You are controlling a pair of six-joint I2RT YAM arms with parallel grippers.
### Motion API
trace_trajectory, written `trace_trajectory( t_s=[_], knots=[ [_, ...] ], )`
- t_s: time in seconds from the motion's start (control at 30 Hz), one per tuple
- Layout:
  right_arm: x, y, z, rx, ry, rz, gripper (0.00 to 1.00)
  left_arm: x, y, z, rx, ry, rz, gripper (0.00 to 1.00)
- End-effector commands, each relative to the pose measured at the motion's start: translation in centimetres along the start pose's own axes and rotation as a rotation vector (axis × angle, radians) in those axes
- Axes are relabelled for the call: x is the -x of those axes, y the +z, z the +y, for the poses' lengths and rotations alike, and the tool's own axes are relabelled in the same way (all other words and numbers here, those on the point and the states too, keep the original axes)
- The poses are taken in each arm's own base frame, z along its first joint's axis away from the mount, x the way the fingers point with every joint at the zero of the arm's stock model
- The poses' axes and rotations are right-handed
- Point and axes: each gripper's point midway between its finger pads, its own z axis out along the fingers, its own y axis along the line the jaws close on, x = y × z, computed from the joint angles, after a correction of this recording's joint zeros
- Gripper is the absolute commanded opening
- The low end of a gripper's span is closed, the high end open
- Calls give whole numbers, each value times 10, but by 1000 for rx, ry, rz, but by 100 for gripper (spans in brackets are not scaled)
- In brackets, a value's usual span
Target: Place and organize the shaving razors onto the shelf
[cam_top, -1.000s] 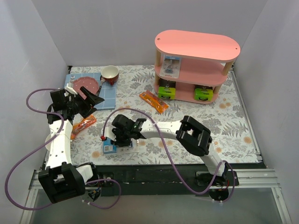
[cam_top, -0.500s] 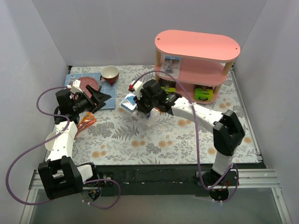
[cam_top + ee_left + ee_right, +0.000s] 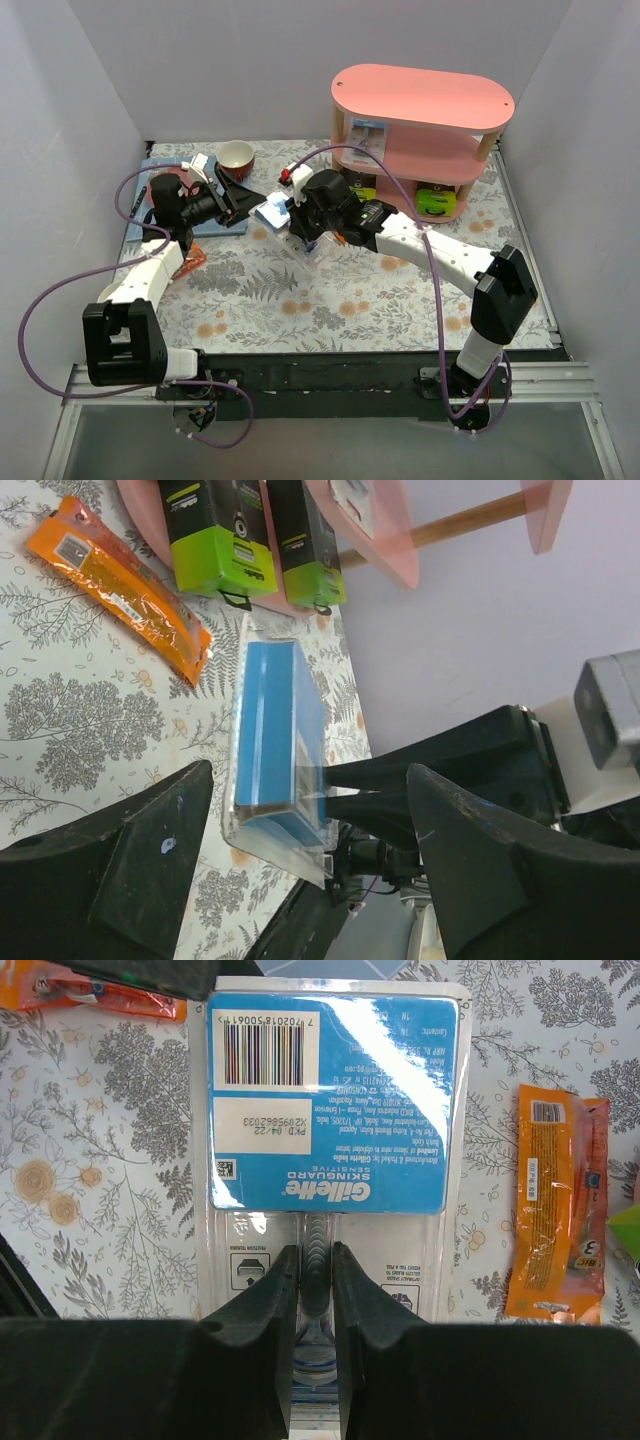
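Observation:
My right gripper (image 3: pixel 292 222) is shut on a clear blister razor pack with a blue card (image 3: pixel 270 214) and holds it above the mat, left of the pink shelf (image 3: pixel 425 98). In the right wrist view the fingers (image 3: pixel 270 1290) pinch the razor handle under the card (image 3: pixel 335 1100). My left gripper (image 3: pixel 243 194) is open and empty, with its jaws either side of the pack's edge (image 3: pixel 280 730), not touching it. Two dark boxes with lime-green ends (image 3: pixel 215 535) (image 3: pixel 305 540) stand on the bottom tier; both show from the top (image 3: pixel 437 203). Another blister pack (image 3: pixel 368 136) stands on the middle tier.
An orange packet (image 3: pixel 555 1215) lies on the floral mat near the shelf, also in the left wrist view (image 3: pixel 120 575). A second orange packet (image 3: pixel 190 258) lies by the left arm. A cup (image 3: pixel 236 157) and blue mat (image 3: pixel 160 170) sit at the back left. White walls enclose the table.
My right gripper lifted the blister pack from the near left and carried it to the middle, towards the shelf. My left arm swung right, its open jaws now around the pack's edge.

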Motion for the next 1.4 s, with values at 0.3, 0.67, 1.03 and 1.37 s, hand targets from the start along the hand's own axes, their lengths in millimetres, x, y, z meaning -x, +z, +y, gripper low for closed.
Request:
trace_trajectory(
  t_s=[0.3,0.67,1.03,1.37],
  knots=[
    [36,3,14,76,-44,-105,1,-18,25,-15,-90,-7,130,37],
    [41,-72,-42,178,-36,-122,80,-28,30,-25,-411,33,394,8],
    [-24,-119,-56,625,234,-73,76,-10,37,-33,-472,120,461,7],
    [-41,-113,-34,744,367,-35,74,-17,54,-52,-502,136,515,6]
  ],
)
